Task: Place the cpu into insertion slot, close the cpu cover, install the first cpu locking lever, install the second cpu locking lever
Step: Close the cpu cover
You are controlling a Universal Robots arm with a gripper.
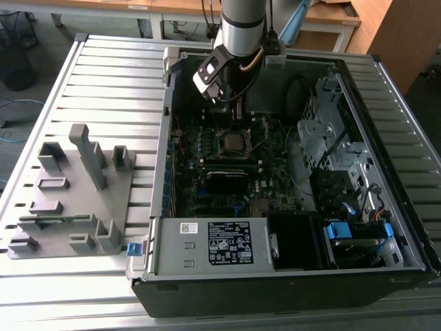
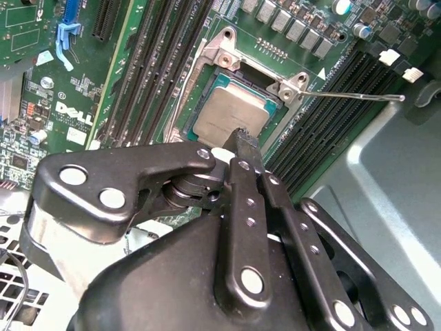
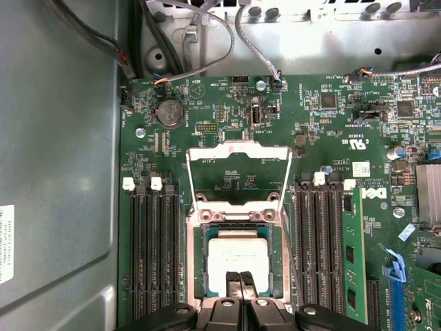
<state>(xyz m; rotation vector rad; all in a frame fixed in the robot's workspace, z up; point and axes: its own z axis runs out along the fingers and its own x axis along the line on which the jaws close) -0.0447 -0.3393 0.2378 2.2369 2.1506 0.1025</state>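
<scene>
Fingertips (image 3: pixel 233 281) of the gripper (image 3: pixel 241 276) are pressed together with no gap and carry nothing. In both wrist views they come down over one edge of the cpu (image 3: pixel 231 249). The cpu lies flat inside the insertion slot (image 3: pixel 277 255), silver top up. The cpu cover (image 3: pixel 238 147) is swung open on the side of the socket away from the gripper, and the green circuit board (image 3: pixel 331 138) shows through its cut-out. In the second wrist view, one thin lever (image 2: pixel 351 96) sticks out free from a socket corner. Long black memory slots (image 3: pixel 148 255) flank the socket on both sides.

In the exterior view the arm comes down at about twelve o'clock of the socket. The power supply (image 1: pixel 213 245) sits at six o'clock, the drive cage (image 1: pixel 327 134) at three, and a grey rack (image 1: pixel 76 193) lies outside the computer case (image 1: pixel 160 179) near eight.

The step in hand looks like seating the chip. It is best done with a light, straight-down touch and no sideways drag, so that the chip stays level within the metal rim and its corners stay square to the socket.

Whether the tips actually touch the metal top or hang just above it cannot be told. The fingers cover the chip's near edge, and the contacts beneath it are hidden. I cannot pick out a second lever. In the exterior view the finger ends are lost against the dark interior of the case.
</scene>
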